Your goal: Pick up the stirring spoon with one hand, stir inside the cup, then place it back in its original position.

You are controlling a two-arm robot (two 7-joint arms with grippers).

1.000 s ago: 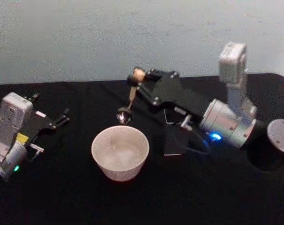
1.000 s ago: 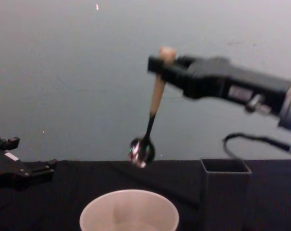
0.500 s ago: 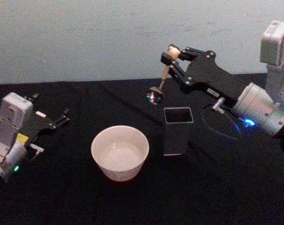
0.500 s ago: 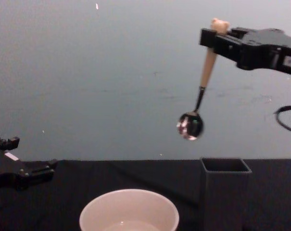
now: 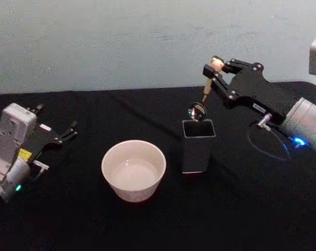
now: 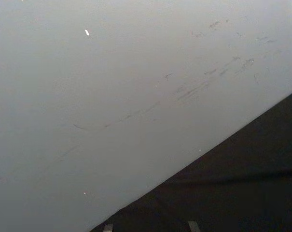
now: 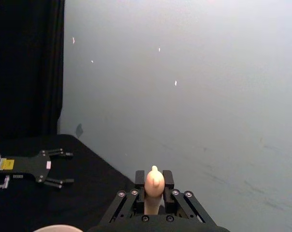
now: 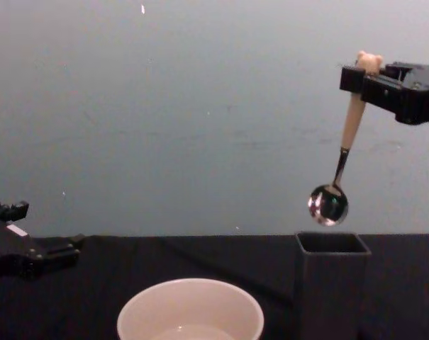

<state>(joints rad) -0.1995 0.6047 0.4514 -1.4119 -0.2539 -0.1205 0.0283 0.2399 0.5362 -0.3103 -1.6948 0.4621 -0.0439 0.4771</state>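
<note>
Since the earlier frames, the right claw [image 5: 214,69] had carried the spoon [image 5: 205,92] away from above the cup [image 5: 132,192] and across to the holder [image 5: 198,151].

**Claw state.** The right claw was clenched on the beige handle just under the bear head. The spoon hung from it, tilted slightly, with the bowl lowest. The left claw [image 5: 72,130] was held above the tabletop [image 5: 95,225], fingers spread and holding nothing, well apart from the right claw.

**Position of parts.** In the chest view the spoon bowl hung just above the holder's open mouth, not yet inside it. The holder [image 8: 331,290] stood directly below the right claw [image 8: 357,76]. The cup [image 8: 191,285] sat lower and off to that claw's left, clear of the spoon [image 8: 349,134].

**Progress.** Pick-up was complete. Stirring was judged complete, since the spoon was clear of the cup. Remaining steps were judged to be: lower the spoon into the holder, release, withdraw.

**Surroundings.** The tabletop was covered in black cloth. A plain pale grey-blue wall [image 5: 121,42] stood behind it, lightly scuffed.
</note>
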